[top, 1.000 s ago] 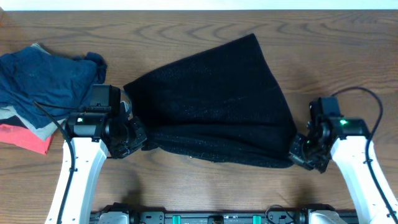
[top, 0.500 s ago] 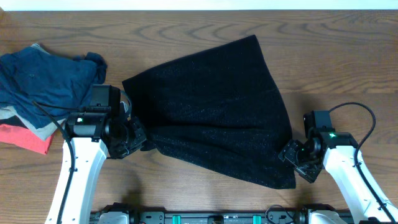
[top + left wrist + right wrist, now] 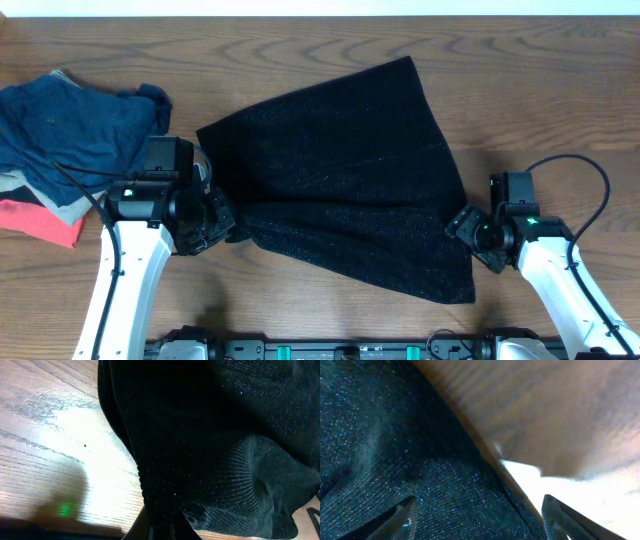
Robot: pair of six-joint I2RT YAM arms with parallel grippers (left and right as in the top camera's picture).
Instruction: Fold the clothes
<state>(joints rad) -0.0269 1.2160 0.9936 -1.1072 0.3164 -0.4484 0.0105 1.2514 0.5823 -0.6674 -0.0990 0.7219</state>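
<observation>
A black knit garment (image 3: 340, 180) lies spread on the wooden table (image 3: 560, 100), wider toward the front. My left gripper (image 3: 225, 228) is shut on its front left edge; in the left wrist view the dark cloth (image 3: 225, 435) bunches between the closed fingers of the left gripper (image 3: 162, 530). At the garment's right edge my right gripper (image 3: 462, 225) stands open. In the right wrist view its fingers (image 3: 402, 517) straddle the cloth's hem (image 3: 395, 460) without pinching it, one over the fabric and one over bare wood.
A pile of other clothes sits at the left edge: a blue garment (image 3: 70, 125) on top, a red piece (image 3: 40, 222) and a grey one underneath. Both arm bases stand at the front edge.
My right gripper has opened and let go of the garment's right corner, which now lies flat toward the front. The right arm shifted slightly. The left gripper has stayed shut in place.
</observation>
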